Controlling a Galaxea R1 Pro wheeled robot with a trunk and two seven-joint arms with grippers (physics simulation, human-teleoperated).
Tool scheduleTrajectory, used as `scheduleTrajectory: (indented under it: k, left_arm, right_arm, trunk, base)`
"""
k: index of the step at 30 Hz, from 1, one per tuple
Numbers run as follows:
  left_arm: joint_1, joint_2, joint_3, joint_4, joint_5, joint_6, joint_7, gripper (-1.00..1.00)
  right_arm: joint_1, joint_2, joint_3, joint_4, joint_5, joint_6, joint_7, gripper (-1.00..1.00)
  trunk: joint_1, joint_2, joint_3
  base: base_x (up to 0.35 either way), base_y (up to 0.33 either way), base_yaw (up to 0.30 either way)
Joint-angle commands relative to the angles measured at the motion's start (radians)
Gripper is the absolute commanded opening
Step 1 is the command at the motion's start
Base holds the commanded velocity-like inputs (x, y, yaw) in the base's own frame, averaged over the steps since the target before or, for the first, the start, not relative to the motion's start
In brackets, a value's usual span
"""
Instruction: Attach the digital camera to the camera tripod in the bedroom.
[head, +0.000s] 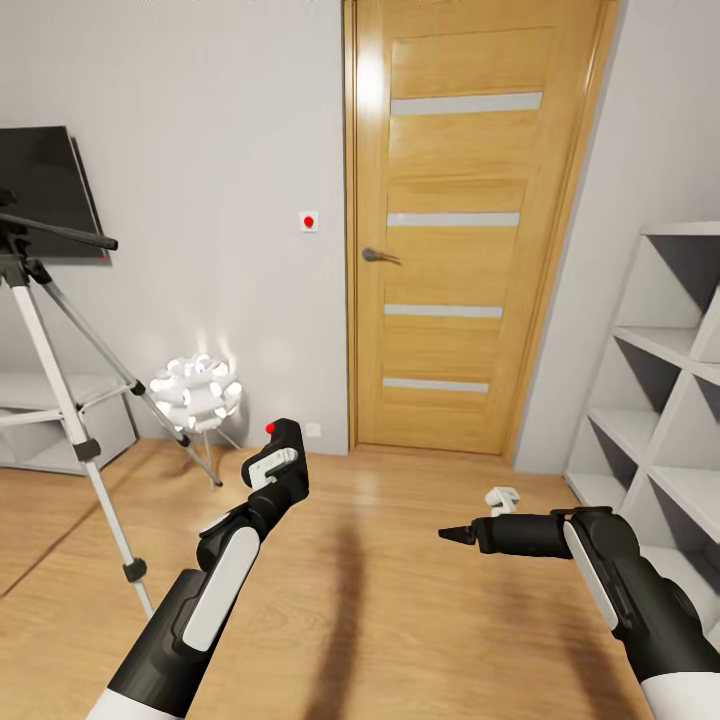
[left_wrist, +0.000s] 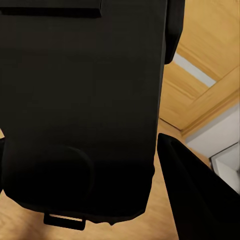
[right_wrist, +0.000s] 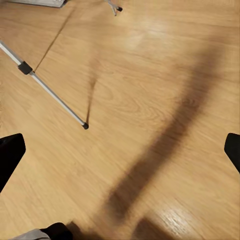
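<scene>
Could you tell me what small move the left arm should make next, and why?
Probably swing the left gripper, which holds the digital camera, left and up toward the camera tripod. Its black head stands higher and well off to the side.

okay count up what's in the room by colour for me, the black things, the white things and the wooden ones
Black: 3 — camera in the left tool, TV, tripod head
White: 2 — lamp, shelf
Wooden: 2 — door, floor
Total: 7
</scene>
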Motion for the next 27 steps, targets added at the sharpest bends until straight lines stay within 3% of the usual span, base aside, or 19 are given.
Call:
scheduleTrajectory:
  k: [1,27]
  left_arm:
    - [-0.001,0.000,-0.001,-0.002,0.009,0.002,0.007,-1.00]
    - [0.000,0.001,-0.001,-0.001,0.009,0.002,0.007,-1.00]
  right_arm:
    - [-0.001,0.000,-0.001,0.000,-0.006,0.008,-0.002,1.00]
    - [-0.001,0.000,0.002,0.000,-0.005,0.008,-0.002,1.00]
  trunk:
    - [-0.004,0.007,0.002]
    - [-0.104,0.189,0.084]
  base:
    - [0.000,0.000,0.000]
    - [0.000,0.000,0.000]
